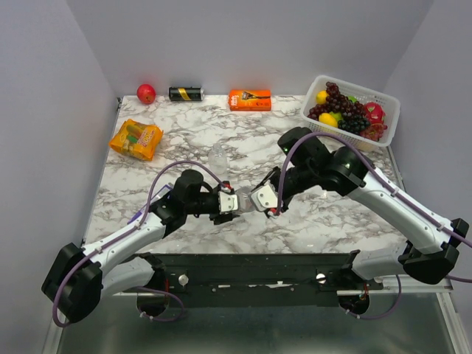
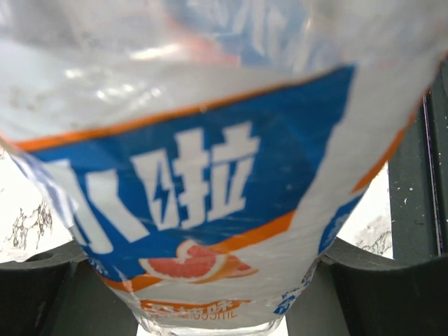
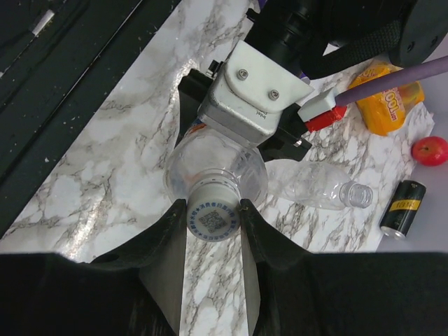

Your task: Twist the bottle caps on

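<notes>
**Right wrist view.** The right gripper (image 3: 213,213) has its jaws pinched on the whitish cap (image 3: 213,220), at lower centre of the frame. The cap sits on the mouth of the held bottle (image 3: 217,168). The left gripper (image 3: 241,136), at upper centre, clamps that bottle by its body. The bottle's long axis runs from upper centre down to lower centre, mouth toward the lens. A second bottle (image 3: 325,192) lies on its side on the marble table (image 3: 84,175) at centre right, with its open mouth pointing to the right edge and no cap on it.

**Left wrist view.** The blue-and-orange label band fills the frame. A dark finger (image 2: 42,287) presses each lower flank, so the jaws are closed on the bottle's body.

**Top external view.** The two grippers meet tip to tip at lower centre. The held bottle's axis lies roughly left to right, mouth to the right. The second bottle lies above them.

**Step.** Judged to be threading the first cap. How far it is seated cannot be told. The next move calls for turning the right wrist about the bottle's axis, with the cap square on the threads and the left grip steady. No bluish cap is visible.
</notes>
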